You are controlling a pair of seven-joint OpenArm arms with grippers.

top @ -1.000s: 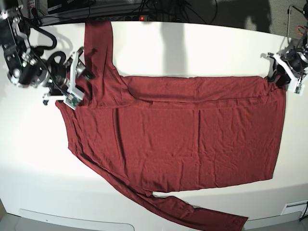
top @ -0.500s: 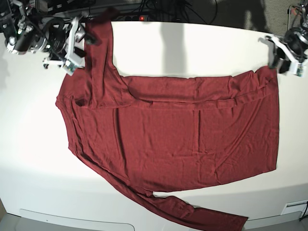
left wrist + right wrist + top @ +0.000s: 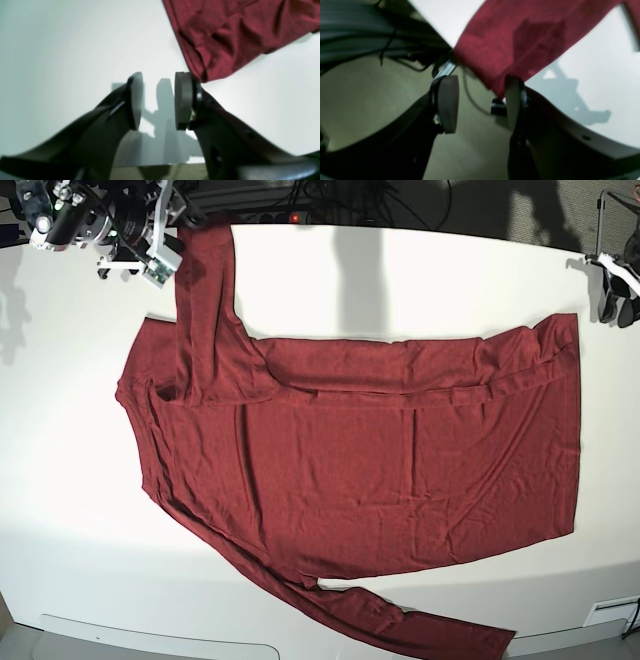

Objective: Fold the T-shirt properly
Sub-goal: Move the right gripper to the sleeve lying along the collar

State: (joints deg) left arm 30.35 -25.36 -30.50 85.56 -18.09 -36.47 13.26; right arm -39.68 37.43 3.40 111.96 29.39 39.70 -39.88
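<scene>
I have let go of the T-shirt (image 3: 360, 450) and pulled both arms back: my left gripper (image 3: 158, 100) and right gripper (image 3: 480, 102) now hang with jaws apart, the left empty, the right with the upper sleeve between them. The shirt lies spread on the table (image 3: 60, 480), its upper sleeve laid straight, its lower sleeve trailing, so I judge the upper sleeve comes next.

T-shirt (image 3: 360, 450) lower sleeve tip cut off by base view's bottom edge, left gripper (image 3: 612, 292) partly cropped at right edge, right gripper (image 3: 168, 240) too small to read, both wrist views blurred, cables (image 3: 357, 30) smeared
</scene>
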